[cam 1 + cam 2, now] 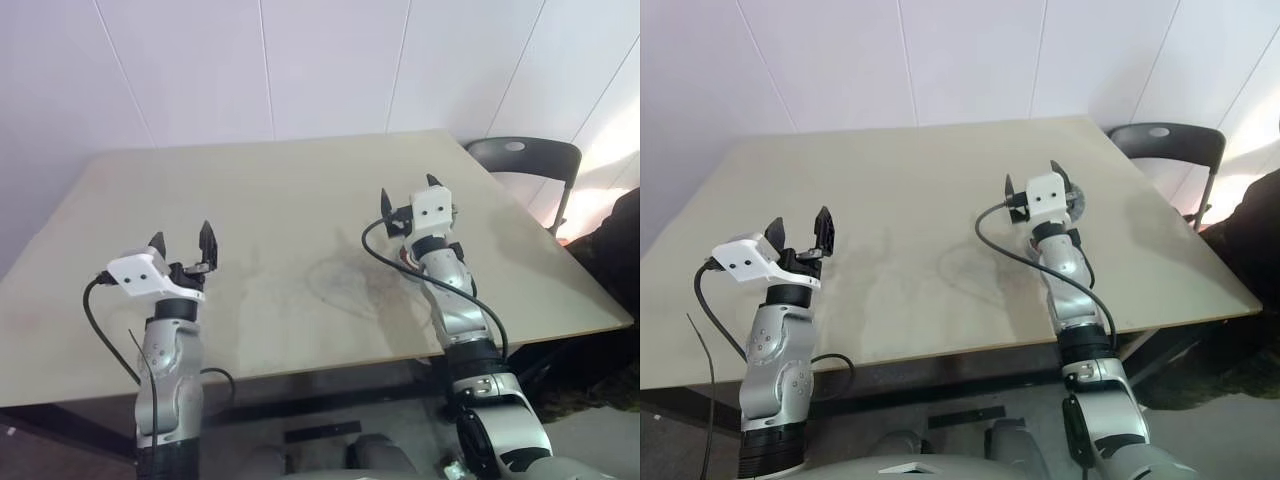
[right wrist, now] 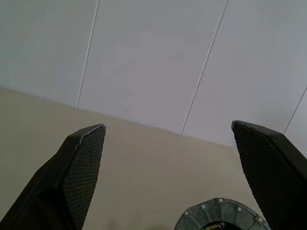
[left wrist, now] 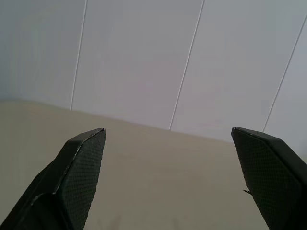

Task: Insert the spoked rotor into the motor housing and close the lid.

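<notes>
Nearest the robot, the left gripper (image 1: 182,245) hangs above the near left part of the beige table (image 1: 280,200), its two black fingers spread wide apart with nothing between them. In its wrist view the textured pads (image 3: 84,167) frame bare tabletop and the white panelled wall (image 3: 192,62) beyond.

Further in, on the right side, the right gripper (image 1: 410,198) is held over the table's right half, tilted slightly upward, its fingers likewise splayed wide and holding nothing.

Just beneath and beyond the right gripper lies a round part (image 2: 221,215), resting flat on the table. In the right wrist view only its upper arc is seen: a grey rim ring dotted with small pale spots, like screw heads, around a darker inner area with a hint of yellowish colour at the centre. From the head cameras it is mostly hidden behind the gripper body, and whether it is the housing or the lid cannot be told.

Past the table's far right corner stands a dark chair (image 1: 525,160).
</notes>
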